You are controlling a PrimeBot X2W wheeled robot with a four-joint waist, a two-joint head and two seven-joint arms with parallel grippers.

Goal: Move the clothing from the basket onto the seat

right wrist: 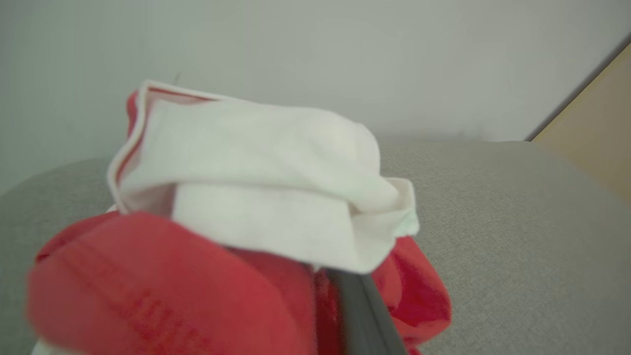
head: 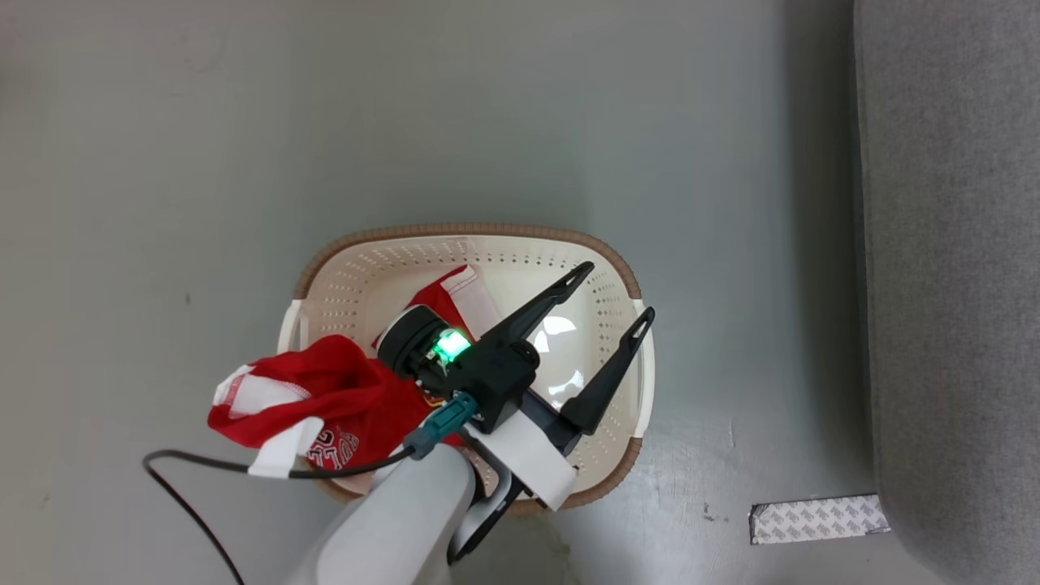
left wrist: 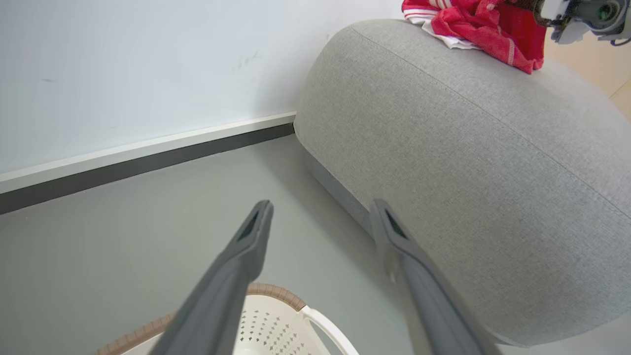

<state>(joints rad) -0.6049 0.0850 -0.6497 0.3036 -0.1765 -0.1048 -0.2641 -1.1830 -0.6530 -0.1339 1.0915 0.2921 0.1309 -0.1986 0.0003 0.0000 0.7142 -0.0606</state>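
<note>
The cream basket (head: 487,231) stands on the grey floor. A red jersey (head: 325,398) with white panels lies in it and spills over its left rim. My left gripper (head: 615,291) hovers open over the basket's right half, holding nothing. The left wrist view has that gripper (left wrist: 321,204) above the basket rim (left wrist: 276,292), with the grey sofa (left wrist: 468,148) beyond. Red-and-white clothing (left wrist: 488,24) rests on the sofa's top, beside my right wrist (left wrist: 581,15). In the right wrist view, bunched clothing (right wrist: 266,197) covers my right gripper; one dark finger (right wrist: 362,315) shows, pinching the fabric above the sofa (right wrist: 493,222).
The sofa's edge (head: 951,244) runs down the right, with a strip of floor between it and the basket. A patch of grey tape (head: 816,518) lies on the floor. A black cable (head: 203,465) loops from my left arm. A wall with a dark baseboard (left wrist: 148,158) stands behind.
</note>
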